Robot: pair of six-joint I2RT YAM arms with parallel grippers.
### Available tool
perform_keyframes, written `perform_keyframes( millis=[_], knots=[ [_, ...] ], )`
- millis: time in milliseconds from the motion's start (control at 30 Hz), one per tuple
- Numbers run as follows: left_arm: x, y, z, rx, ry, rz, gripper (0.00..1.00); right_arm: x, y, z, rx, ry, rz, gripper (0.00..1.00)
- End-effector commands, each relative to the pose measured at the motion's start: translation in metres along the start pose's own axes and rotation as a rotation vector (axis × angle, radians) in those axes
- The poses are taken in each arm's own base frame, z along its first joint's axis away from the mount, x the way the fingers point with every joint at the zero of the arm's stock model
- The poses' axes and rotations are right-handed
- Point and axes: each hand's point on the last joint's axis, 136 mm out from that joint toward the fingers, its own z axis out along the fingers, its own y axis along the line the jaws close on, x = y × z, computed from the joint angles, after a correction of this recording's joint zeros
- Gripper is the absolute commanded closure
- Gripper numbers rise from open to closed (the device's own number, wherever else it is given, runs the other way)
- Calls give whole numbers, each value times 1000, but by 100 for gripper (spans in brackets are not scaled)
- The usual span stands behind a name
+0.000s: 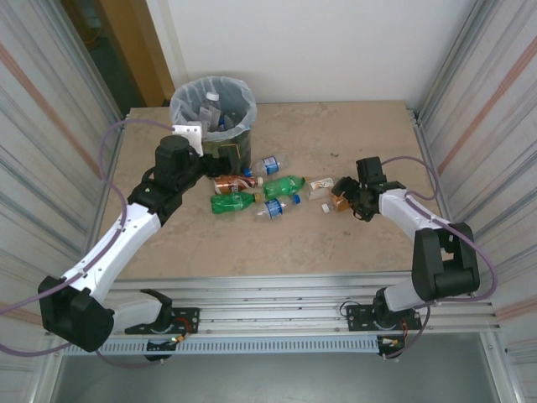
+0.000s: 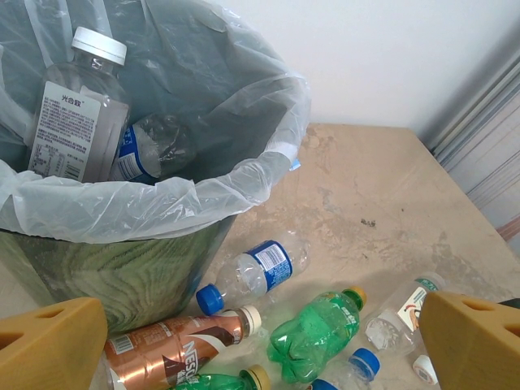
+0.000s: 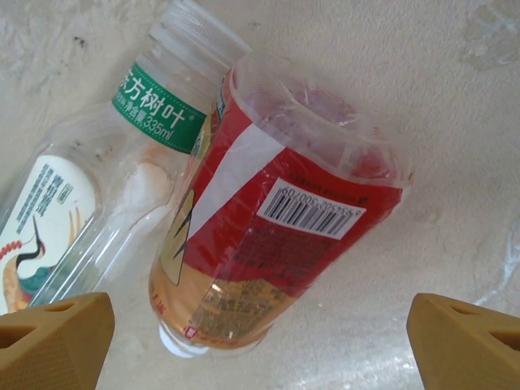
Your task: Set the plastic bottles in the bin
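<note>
- Arms both reach inward. The left end effector (image 1: pixel 208 164) sits just beside the bin (image 1: pixel 248 117), its fingers (image 2: pixel 49 341) spread wide around nothing. The right end effector (image 1: pixel 351 200) hangs wide open over a red-labelled bottle (image 3: pixel 268 252).
- Beige tabletop (image 1: pixel 352 134), white wall (image 1: pixel 336 50) behind, striped pale curtains (image 1: pixel 59 92) either side.
- Left wrist view shows 2 bottles in the bin, 1 white-capped (image 2: pixel 77 114). Top view shows loose bottles (image 1: pixel 252 197) lying between the arms.

— What are the arms made of?
— The left arm (image 1: pixel 111 246) and right arm (image 1: pixel 404 210) have white shell links, black joint housings and black mounting bases (image 1: pixel 376 317). Thin lilac cables (image 1: pixel 105 159) loop alongside.
— And the right hand (image 3: pixel 260 325)?
— Blocky mustard-yellow fingers (image 3: pixel 463 345), each with a small oval hole.
</note>
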Motion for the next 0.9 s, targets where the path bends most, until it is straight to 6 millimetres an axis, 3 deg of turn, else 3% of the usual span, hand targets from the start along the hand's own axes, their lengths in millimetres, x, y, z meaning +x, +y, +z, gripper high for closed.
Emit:
perform_keyframes(
  millis=[0, 500, 867],
  knots=[
    [0, -1, 2, 4, -7, -11, 1, 5, -3, 12, -2, 23, 31, 10],
    [2, -1, 7, 0, 6, -15, 1, 15, -12, 41, 36, 67, 15, 15],
    [1, -1, 5, -2, 4, -15, 1, 17, -14, 46, 46, 72, -2, 22]
  ],
)
